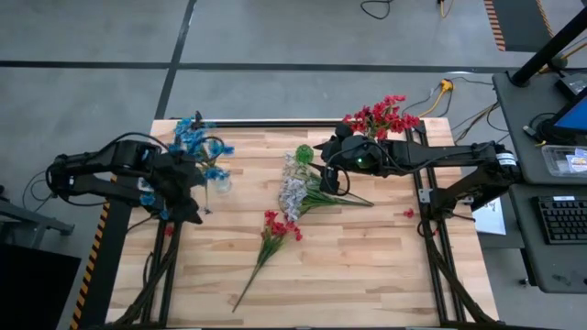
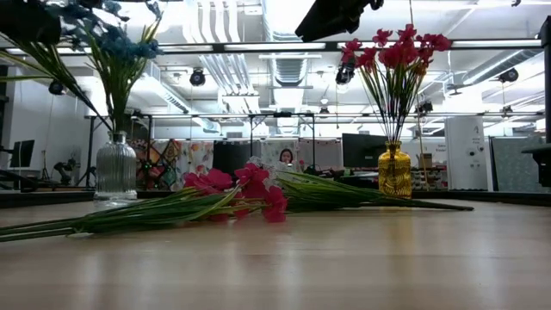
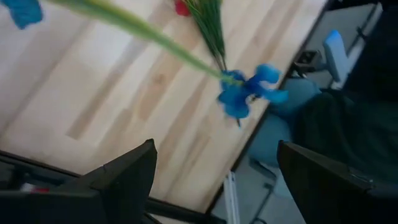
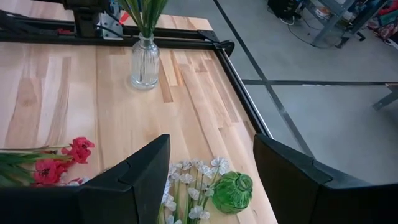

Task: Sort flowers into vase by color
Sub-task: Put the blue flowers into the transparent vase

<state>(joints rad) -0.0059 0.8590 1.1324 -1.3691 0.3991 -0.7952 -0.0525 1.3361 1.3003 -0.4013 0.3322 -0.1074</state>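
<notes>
The flowers are thin green sprays with small clustered blossoms. A red spray (image 1: 271, 236) lies flat near the middle of the table (image 1: 367, 275), blossoms up-table and its stem trailing toward the near edge. Just beside it lies a white spray (image 1: 293, 191), its pale blossoms touching the red ones, its green leaves spreading toward the right arm. A blue bunch (image 1: 194, 142) stands upright in a clear ribbed vase (image 2: 116, 168) at the table's left rear. A red bunch (image 1: 381, 116) stands in a yellow vase (image 2: 394, 170) at the right rear. A small green vase (image 1: 304, 153) sits between them, next to the white blossoms, with nothing in it.

The left hand (image 1: 188, 197) hovers just beside the clear vase, fingers apart and holding nothing; a blue blossom (image 3: 245, 92) shows beyond them. The right hand (image 1: 328, 174) hangs above the white spray near the green vase, fingers (image 4: 134, 180) partly open, unladen.
</notes>
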